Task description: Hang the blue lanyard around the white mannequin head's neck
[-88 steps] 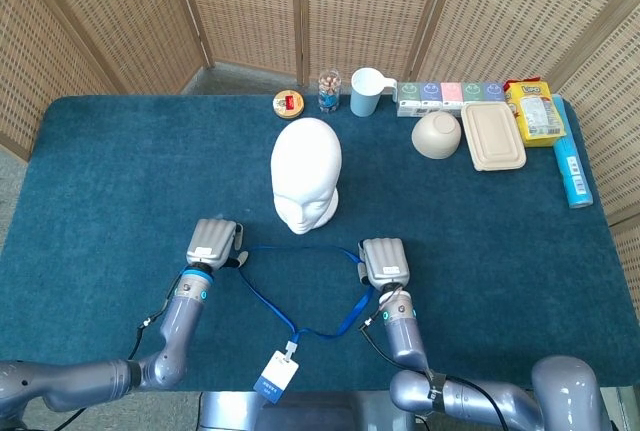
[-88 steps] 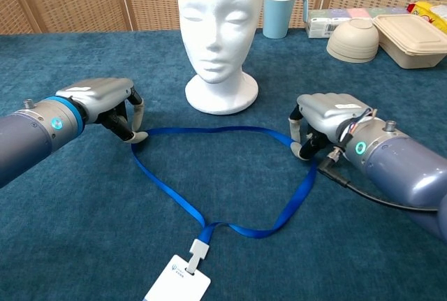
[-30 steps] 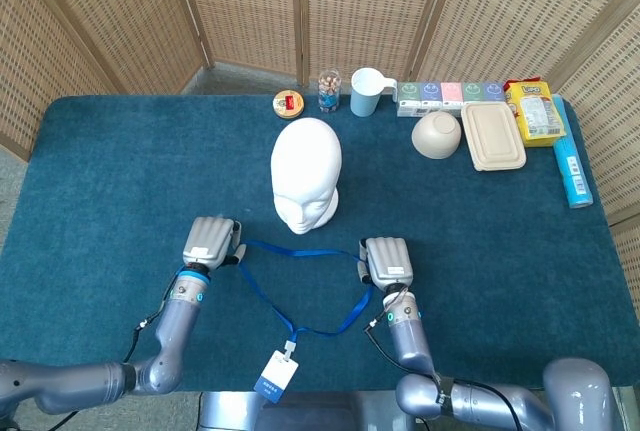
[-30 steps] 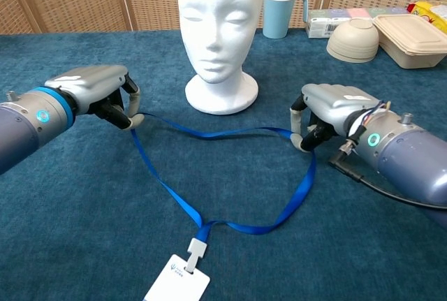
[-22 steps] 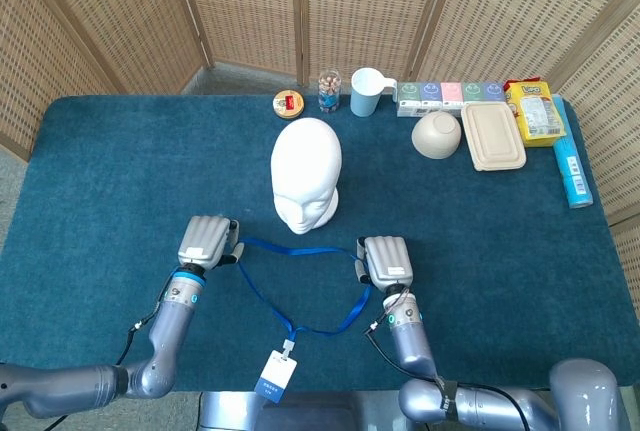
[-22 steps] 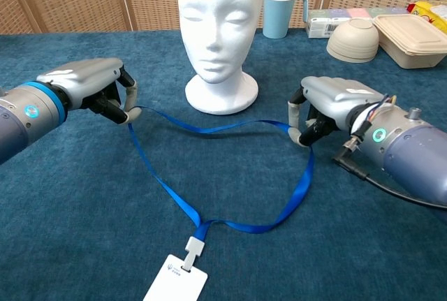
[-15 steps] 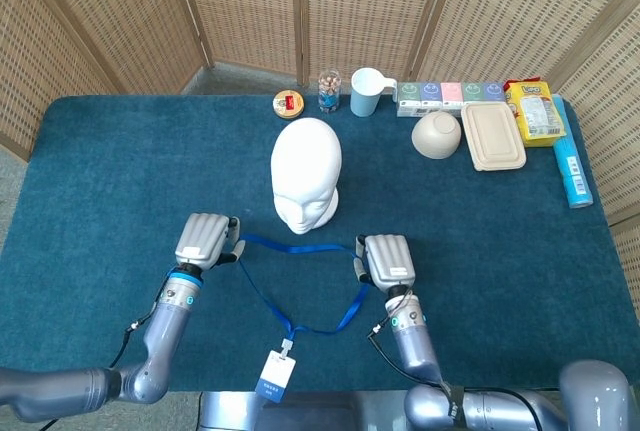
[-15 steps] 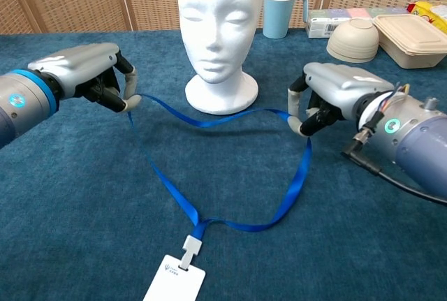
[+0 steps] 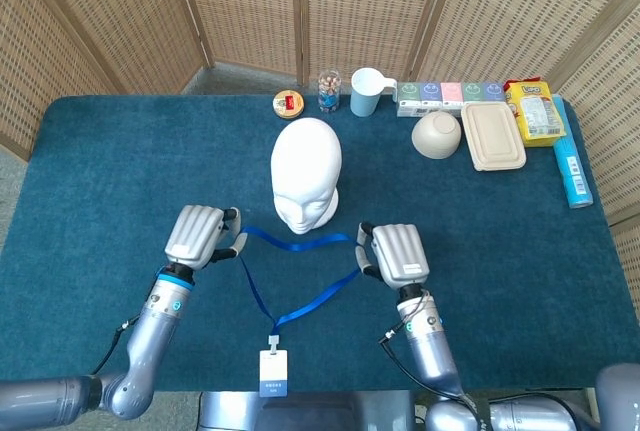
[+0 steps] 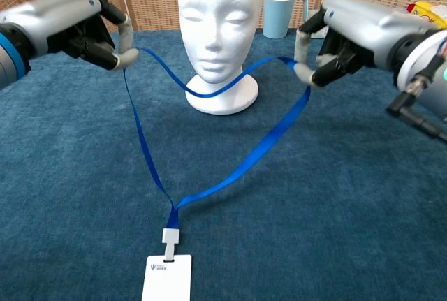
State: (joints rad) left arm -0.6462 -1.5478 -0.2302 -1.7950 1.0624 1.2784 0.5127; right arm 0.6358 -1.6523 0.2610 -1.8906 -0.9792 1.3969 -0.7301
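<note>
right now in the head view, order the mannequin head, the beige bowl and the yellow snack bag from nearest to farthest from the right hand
From the right hand:
1. White mannequin head, up and to the left, just past the held blue lanyard.
2. Beige bowl, near the table's back, slightly to the right.
3. Yellow snack bag, at the back right corner.

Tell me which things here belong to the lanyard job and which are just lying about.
Job:
blue lanyard
white mannequin head
left hand, pinching the lanyard
right hand, pinching the lanyard

Lying about:
light blue mug
beige bowl
lidded container
small tin
</note>
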